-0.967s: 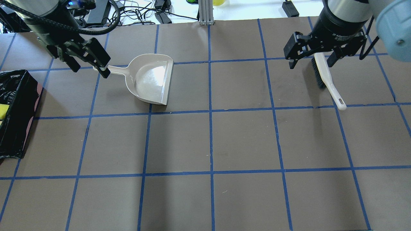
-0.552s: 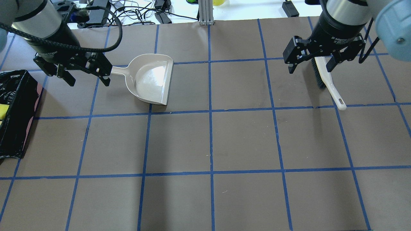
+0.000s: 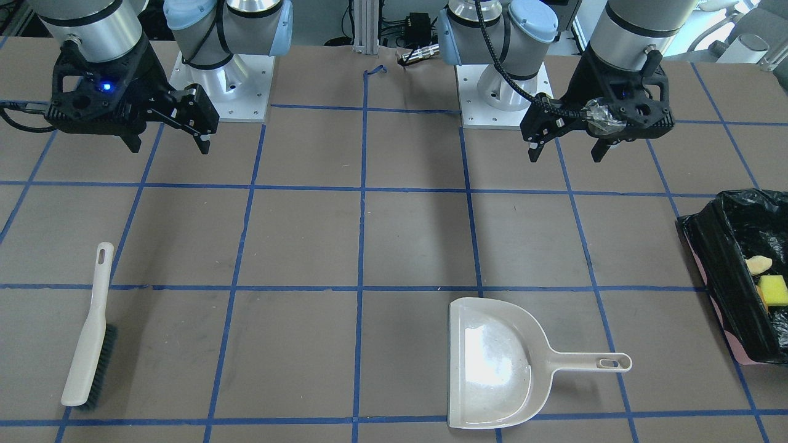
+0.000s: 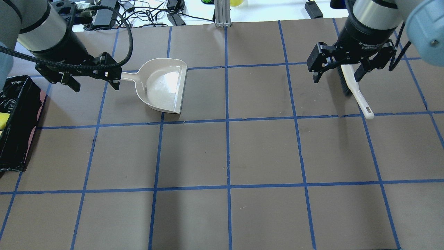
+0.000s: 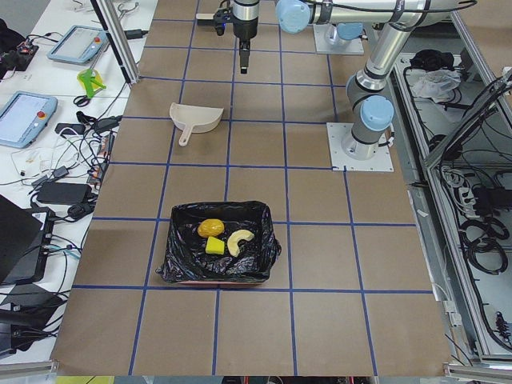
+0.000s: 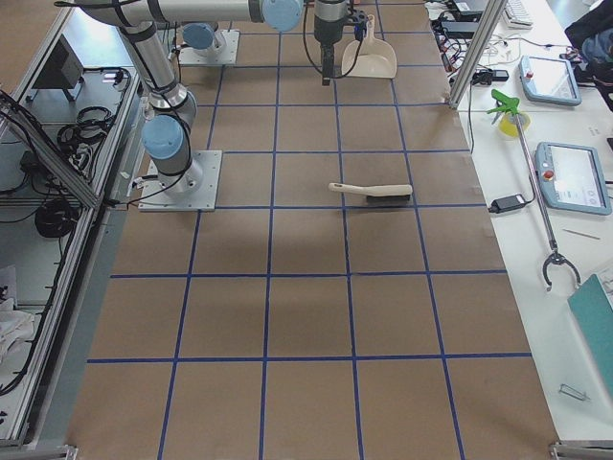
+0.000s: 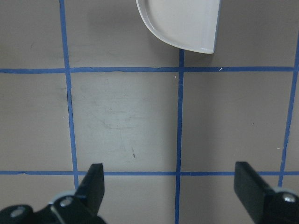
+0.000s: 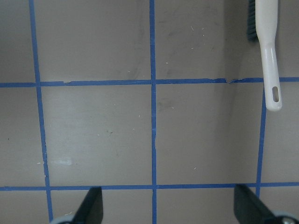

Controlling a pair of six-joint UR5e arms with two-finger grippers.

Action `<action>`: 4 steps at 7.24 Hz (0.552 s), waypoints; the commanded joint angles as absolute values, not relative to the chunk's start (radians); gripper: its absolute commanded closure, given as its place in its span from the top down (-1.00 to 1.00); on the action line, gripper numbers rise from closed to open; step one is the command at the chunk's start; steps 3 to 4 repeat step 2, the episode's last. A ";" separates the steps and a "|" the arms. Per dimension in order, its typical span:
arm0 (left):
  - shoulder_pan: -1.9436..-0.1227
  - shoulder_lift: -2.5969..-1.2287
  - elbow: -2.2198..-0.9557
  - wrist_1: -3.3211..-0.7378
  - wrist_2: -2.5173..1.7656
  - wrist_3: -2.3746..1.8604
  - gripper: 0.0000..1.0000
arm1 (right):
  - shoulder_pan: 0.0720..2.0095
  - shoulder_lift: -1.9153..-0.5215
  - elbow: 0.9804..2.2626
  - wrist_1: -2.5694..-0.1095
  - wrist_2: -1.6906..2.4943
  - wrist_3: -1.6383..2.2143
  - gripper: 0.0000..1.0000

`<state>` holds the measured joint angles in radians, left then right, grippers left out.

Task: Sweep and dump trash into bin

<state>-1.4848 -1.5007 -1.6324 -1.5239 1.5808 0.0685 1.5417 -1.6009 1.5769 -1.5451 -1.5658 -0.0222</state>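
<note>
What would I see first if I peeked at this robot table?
The left gripper and the right gripper hang open and empty above the brown table with blue grid lines. On it lie an empty beige plastic dustpan and a white-handled brush with dark bristles, far apart. At the robot's left end, a pink bin lined with a black plastic bag holds three yellow and cream pieces of trash.

Taped table [image 4: 263, 149] — dustpan [image 4: 163, 86], brush [image 3: 89, 332], bin [image 3: 723, 277] (lined)
</note>
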 commanded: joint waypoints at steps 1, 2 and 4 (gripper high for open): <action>-1.485 -1.496 -1.637 -1.522 1.583 0.072 1.00 | 1.542 -1.601 1.577 -1.545 -1.568 -0.021 1.00; -1.485 -1.494 -1.637 -1.522 1.586 0.086 1.00 | 1.542 -1.601 1.577 -1.545 -1.568 -0.021 1.00; -1.485 -1.494 -1.637 -1.522 1.586 0.086 1.00 | 1.542 -1.601 1.577 -1.545 -1.568 -0.021 1.00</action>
